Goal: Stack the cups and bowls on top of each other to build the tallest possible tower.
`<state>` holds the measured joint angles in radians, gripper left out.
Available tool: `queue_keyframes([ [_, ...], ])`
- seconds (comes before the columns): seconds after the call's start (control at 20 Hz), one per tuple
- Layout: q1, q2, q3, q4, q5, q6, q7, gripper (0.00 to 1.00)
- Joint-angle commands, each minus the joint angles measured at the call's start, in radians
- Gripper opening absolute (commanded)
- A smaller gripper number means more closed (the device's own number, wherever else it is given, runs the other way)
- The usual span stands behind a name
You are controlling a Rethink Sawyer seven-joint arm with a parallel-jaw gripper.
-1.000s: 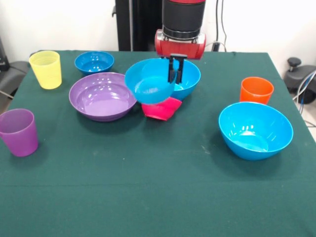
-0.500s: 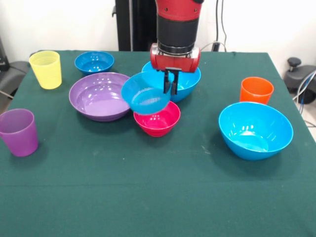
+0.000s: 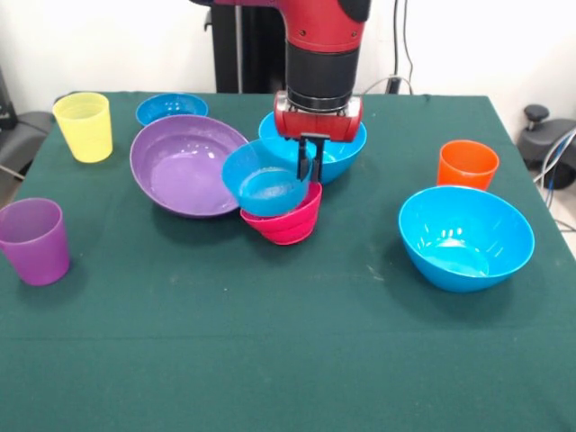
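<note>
My gripper [image 3: 309, 173] is shut on the right rim of a small blue bowl [image 3: 261, 184]. This bowl sits tilted in the magenta bowl [image 3: 290, 225], which leans to the left. The wide purple bowl [image 3: 180, 166] touches the held bowl's left side and is tipped up on edge, facing the camera. A medium blue bowl [image 3: 346, 148] stands right behind my gripper. A large blue bowl [image 3: 465, 236] is at the right and a little blue bowl [image 3: 166, 106] at the far left. The orange cup [image 3: 467, 164], yellow cup [image 3: 84, 126] and purple cup [image 3: 34, 240] stand apart.
The green tablecloth [image 3: 270, 351] covers the whole table. The robot's black pedestal [image 3: 247, 45] is at the far edge. A dark chair part [image 3: 549, 144] shows beyond the right edge of the table.
My gripper came down and slightly left with the small blue bowl, setting it into the magenta bowl. The magenta bowl tilted, and the purple bowl tipped up on edge.
</note>
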<state>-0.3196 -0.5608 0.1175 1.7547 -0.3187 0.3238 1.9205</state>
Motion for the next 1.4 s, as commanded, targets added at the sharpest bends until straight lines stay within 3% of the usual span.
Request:
queue_keyframes([
  [0.05,0.032,0.043,0.0,0.02,-0.063,-0.088,0.076,0.0],
  [0.3,0.037,0.019,-0.006,0.042,-0.043,-0.089,0.078,0.0],
  [0.85,0.079,-0.171,-0.002,0.107,0.014,0.053,0.065,0.0],
  [1.4,0.114,-0.099,-0.045,0.041,-0.01,0.008,0.075,0.0],
])
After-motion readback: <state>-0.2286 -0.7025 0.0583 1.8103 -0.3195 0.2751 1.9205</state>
